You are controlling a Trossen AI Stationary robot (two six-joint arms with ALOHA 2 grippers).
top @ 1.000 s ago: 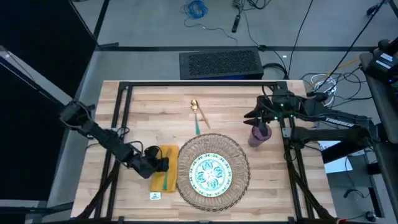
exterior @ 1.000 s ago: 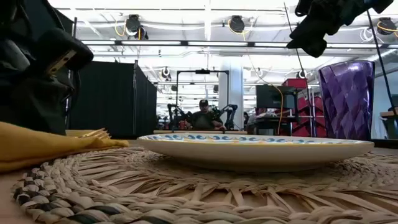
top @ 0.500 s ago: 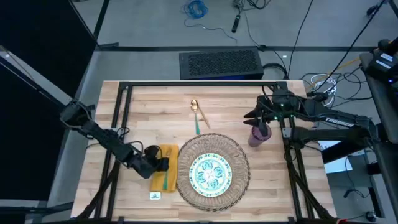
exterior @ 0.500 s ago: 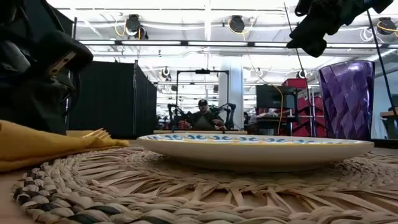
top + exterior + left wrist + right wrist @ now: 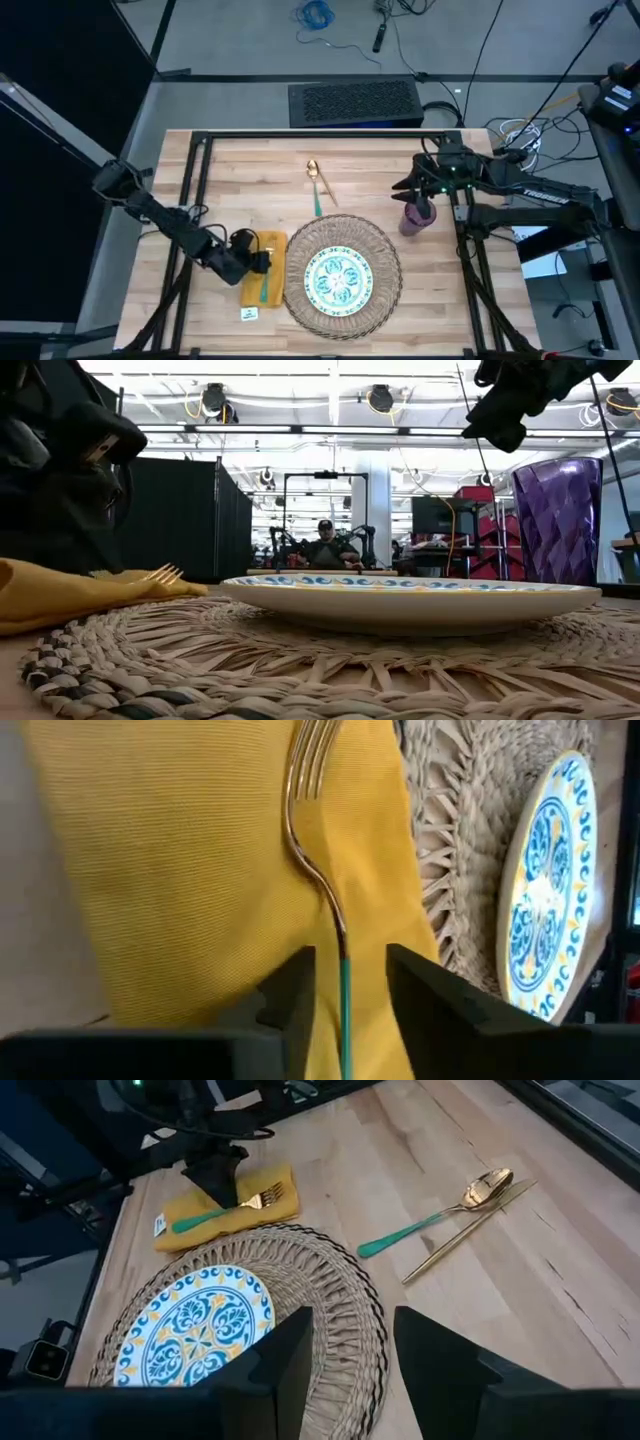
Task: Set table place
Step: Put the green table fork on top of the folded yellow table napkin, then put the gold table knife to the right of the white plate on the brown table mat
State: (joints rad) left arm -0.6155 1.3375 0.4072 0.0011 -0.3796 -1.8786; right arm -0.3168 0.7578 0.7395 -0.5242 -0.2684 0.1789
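Note:
A round straw mat [image 5: 372, 240] lies near the table's front edge, with a blue-green plate [image 5: 338, 280] resting on it. To its left a yellow napkin [image 5: 275, 245] lies flat, and a gold fork with a green handle [image 5: 305, 810] lies on it. My left gripper [image 5: 345, 970] hovers open over the napkin, one finger on each side of the fork's handle and clear of it. A purple cup [image 5: 412, 220] stands upright at the mat's far right. My right gripper [image 5: 350, 1340] hangs open just above the cup, holding nothing.
A green-handled spoon [image 5: 315, 190] and a gold knife [image 5: 326, 186] lie on the wood beyond the mat. A white tag [image 5: 249, 314] lies near the napkin. Black frame rails [image 5: 198, 180] run along both sides. A person [image 5: 325, 545] sits far behind the table.
My left gripper has drawn back a little toward the table's left edge and slightly up. More of the fork's tines show on the napkin. The fork and napkin lie where they were.

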